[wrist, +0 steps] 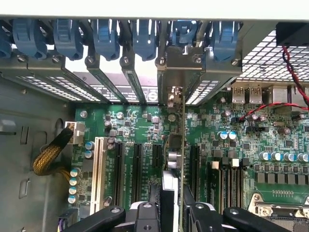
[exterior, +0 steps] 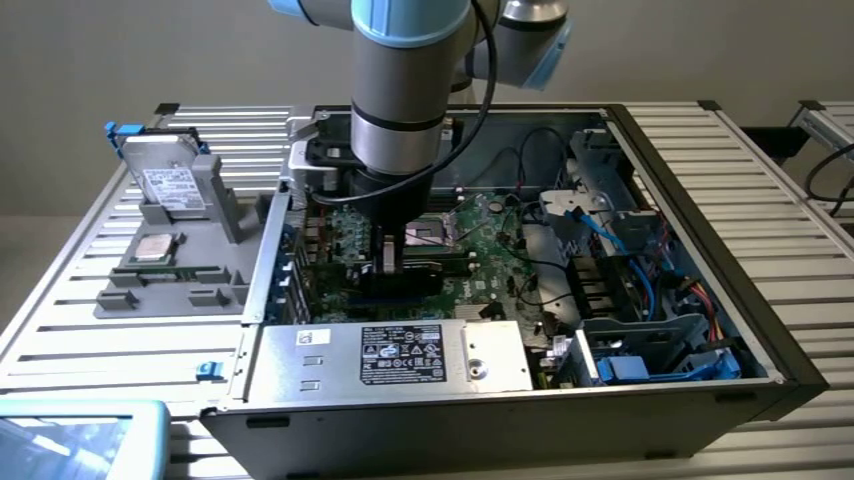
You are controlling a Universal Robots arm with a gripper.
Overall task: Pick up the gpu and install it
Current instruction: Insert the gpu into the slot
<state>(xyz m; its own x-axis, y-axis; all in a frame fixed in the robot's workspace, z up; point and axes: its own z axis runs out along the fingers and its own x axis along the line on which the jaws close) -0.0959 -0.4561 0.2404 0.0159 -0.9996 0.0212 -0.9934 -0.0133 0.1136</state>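
Arm reaches down into open computer case [exterior: 727,250] sitting on slatted metal bench [exterior: 754,150]. End effector [wrist: 171,215] is low over green motherboard [wrist: 135,121], partly closed, and the gpu [wrist: 176,145] is clamped between its black fingers [wrist: 145,217]. Gpu stands upright on edge, seen edge-on in the wrist view. Its silver bracket [wrist: 179,60] is up against the case's rear slot openings, under the row of blue retention clips [wrist: 104,36]. The card's lower edge sits over the expansion slots, between a short black slot [wrist: 157,154] and a longer black one [wrist: 193,162]. Cannot tell if it is fully seated.

White slot [wrist: 100,164] and a yellow braided cable [wrist: 48,154] lie further off to one side of the card. In the exterior view, the power supply [exterior: 387,355] with a dark label is at the near side of the case. Hard drive [exterior: 170,185] leans in a grey fixture [exterior: 200,285] on the exterior view's left, outside the case, well apart from the end effector.
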